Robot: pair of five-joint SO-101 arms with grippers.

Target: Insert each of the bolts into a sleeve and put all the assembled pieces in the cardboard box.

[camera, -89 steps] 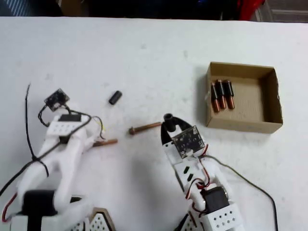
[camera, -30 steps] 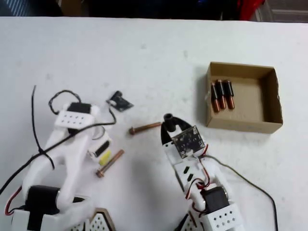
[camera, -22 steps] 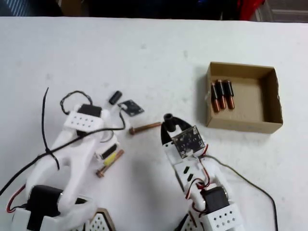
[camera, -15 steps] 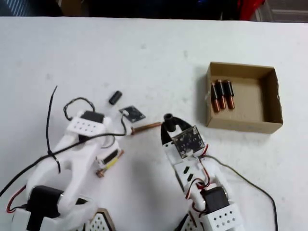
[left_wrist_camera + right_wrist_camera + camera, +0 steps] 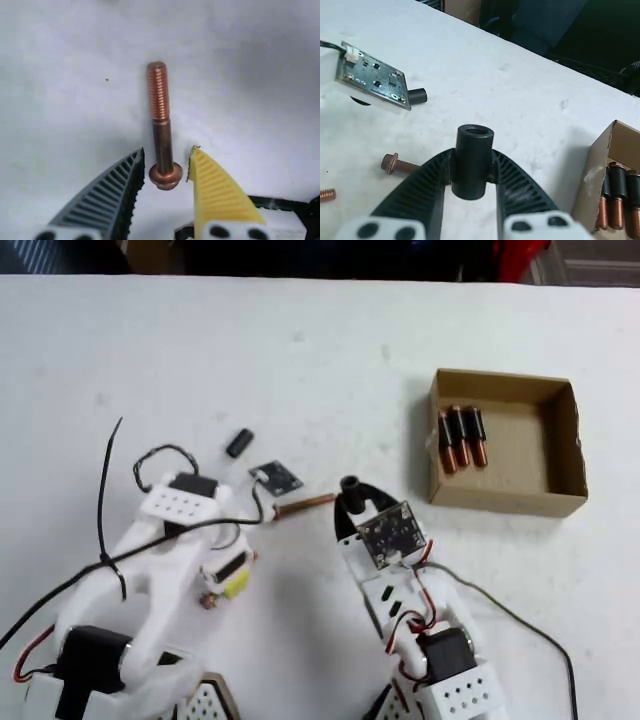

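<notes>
- Left pincer [image 5: 167, 150]: grey and yellow fingers apart, straddling the flanged head of a copper threaded bolt [image 5: 161, 120]. The bolt lies flat on the white bench [image 5: 300, 360] and is not clamped.
- Right pincer [image 5: 471, 162]: clamped on a black cylindrical sleeve [image 5: 472, 145], held upright with the bore facing up, near bench centre.
- Second copper bolt [image 5: 305, 504]: flat on the bench just beside the right pincer, between the two arms.
- Loose black sleeve [image 5: 238, 443]: on its side farther back, apart from both pincers.
- Brown cardboard box [image 5: 500, 502]: off to the right. Three bolt-in-sleeve assemblies [image 5: 461, 437] lie side by side in the end nearer the right pincer.
</notes>
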